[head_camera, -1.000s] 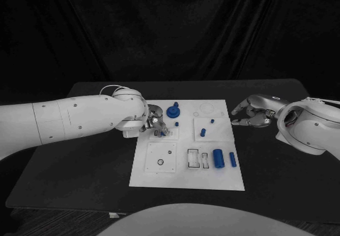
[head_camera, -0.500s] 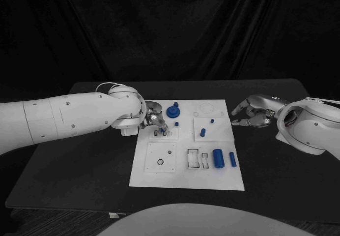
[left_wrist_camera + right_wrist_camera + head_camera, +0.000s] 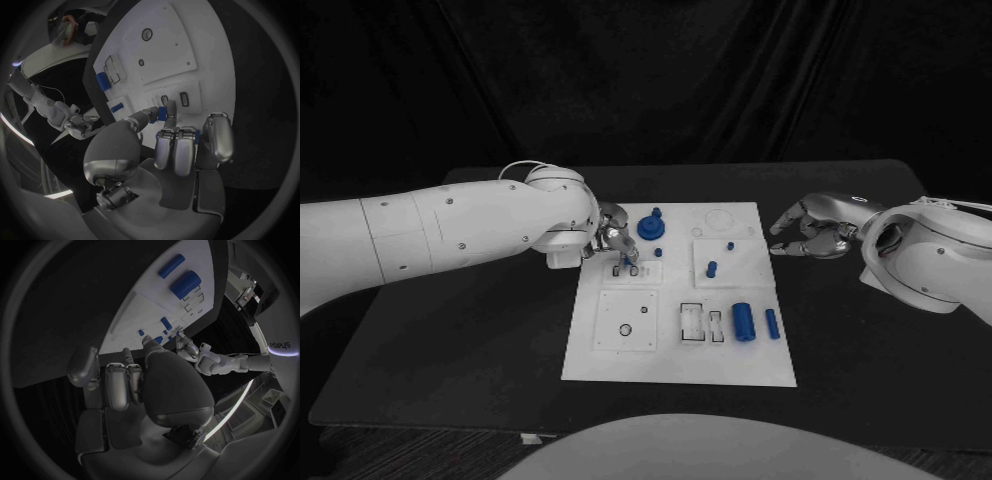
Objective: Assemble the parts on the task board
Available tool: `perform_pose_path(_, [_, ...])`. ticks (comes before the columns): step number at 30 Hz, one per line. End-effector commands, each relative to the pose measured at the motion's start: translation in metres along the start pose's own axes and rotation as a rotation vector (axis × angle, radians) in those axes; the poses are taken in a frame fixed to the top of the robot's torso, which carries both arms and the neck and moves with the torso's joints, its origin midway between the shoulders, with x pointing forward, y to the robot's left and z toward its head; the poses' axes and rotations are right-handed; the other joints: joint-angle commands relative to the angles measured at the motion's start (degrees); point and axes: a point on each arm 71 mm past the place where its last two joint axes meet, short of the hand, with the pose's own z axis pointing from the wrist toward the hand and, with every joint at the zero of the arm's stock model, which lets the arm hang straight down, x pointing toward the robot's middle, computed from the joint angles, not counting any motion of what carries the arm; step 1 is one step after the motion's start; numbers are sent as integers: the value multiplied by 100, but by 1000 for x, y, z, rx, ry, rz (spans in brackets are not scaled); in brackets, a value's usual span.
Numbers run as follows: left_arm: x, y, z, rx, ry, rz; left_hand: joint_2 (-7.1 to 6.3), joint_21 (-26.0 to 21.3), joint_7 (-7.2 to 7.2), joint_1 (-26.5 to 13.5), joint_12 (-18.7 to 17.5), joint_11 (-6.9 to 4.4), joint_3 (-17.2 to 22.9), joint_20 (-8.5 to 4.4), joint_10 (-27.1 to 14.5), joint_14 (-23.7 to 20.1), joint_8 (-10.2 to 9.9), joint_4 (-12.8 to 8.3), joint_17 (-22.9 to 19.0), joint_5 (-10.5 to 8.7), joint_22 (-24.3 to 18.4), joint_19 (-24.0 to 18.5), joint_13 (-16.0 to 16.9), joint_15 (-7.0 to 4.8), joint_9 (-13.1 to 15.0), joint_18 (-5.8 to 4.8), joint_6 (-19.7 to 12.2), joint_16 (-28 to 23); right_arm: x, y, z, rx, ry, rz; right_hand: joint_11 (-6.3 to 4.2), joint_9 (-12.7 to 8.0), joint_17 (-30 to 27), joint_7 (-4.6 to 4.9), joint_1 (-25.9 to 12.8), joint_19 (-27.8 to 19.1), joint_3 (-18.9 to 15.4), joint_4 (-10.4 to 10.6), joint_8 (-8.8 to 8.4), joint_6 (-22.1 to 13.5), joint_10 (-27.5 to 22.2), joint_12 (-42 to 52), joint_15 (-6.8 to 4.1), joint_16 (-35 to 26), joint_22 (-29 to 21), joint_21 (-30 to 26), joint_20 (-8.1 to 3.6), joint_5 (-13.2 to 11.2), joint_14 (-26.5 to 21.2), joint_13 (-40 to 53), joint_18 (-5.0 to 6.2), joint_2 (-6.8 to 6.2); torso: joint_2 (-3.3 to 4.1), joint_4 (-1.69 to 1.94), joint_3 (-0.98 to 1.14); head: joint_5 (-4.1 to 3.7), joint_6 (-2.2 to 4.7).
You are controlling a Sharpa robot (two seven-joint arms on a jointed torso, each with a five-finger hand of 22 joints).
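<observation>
Task board (image 3: 682,345) sits mid-table, blue parts on it. L hand (image 3: 615,243) over board's far-left corner, pinching a small blue part (image 3: 162,113) btwn thumb & finger. R hand (image 3: 812,232) just off board's right edge, fingers curled in, holding nothing. Big blue cylinder (image 3: 744,321) lies near-right on board.

dim scene, dark backdrop swallowing detail; the white task board (image 3: 682,300) stands out brightest against the black desk (image 3: 488,330). soft sheen on the silver fingers (image 3: 165,147). wrist views bend straight edges, rims fading to black.
</observation>
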Motion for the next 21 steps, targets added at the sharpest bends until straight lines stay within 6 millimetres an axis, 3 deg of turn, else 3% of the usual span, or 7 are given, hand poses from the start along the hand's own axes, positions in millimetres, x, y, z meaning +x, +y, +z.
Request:
perform_pose_path(1, [4,-1,1,-25,99,-50,-30,-10,-25,-53,16,-27,230,-32,590,595,23,-197,1509,-34,442,31,1507,-42,7,64,23,15,1,-2,0,20,10,-3,38,-7,743,-7,60,-35,1,-41,-30,48,-18,-30,36,-28,785,-38,-15,39,343,568,84,15,-1,-6,-2,6,1])
perform_pose_path(4, [3,-2,2,-34,97,-39,-50,7,-31,-59,16,-34,302,-38,590,595,26,-293,1509,36,463,50,1507,-48,26,60,16,15,2,-2,0,20,10,-3,38,-7,743,-7,60,-35,1,-41,-30,48,-18,-30,36,-28,785,-38,-15,39,343,568,84,15,2,-5,-4,13,1])
perform_pose_path(21, [0,-1,4,-58,83,-32,-35,28,-29,-162,16,-31,300,-39,590,595,38,-236,1509,-45,492,77,1507,-48,42,52,50,15,2,-2,1,20,13,-4,39,-8,741,-6,64,-35,2,-43,-31,49,-22,-35,36,-30,784,-41,-14,44,342,562,84,14,6,-1,2,15,1])
